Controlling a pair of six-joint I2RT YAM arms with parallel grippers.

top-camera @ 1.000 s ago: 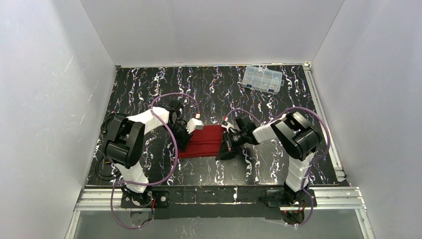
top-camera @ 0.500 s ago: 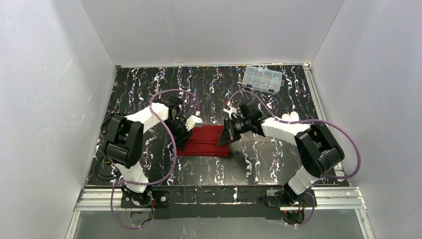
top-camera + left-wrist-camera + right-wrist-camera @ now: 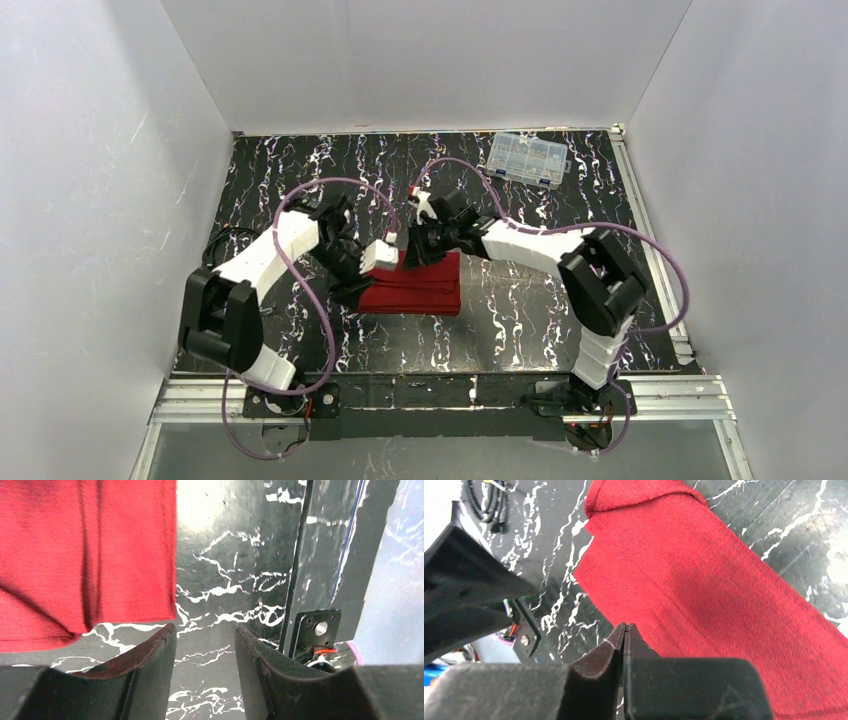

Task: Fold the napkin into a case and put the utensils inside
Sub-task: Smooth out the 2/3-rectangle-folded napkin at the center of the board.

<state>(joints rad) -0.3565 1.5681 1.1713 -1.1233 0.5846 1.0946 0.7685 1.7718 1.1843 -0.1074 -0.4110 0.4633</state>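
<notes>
Right gripper point(image 3: 625, 626) swung left over folded napkin point(image 3: 425, 292), pressed together (empty) | left gripper point(image 3: 205, 630) spread, beside napkin edge

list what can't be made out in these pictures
- utensils: in no view; where they lie cannot be told
- napkin far and left edges: top view, covered by left gripper and right gripper
- napkin's full outline: both wrist views, cut off by frame edges
- clear box contents: top view, too small

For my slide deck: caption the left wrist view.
Left end effector, jaws apart and empty, over the black marbled table beside the folded red napkin.
</notes>
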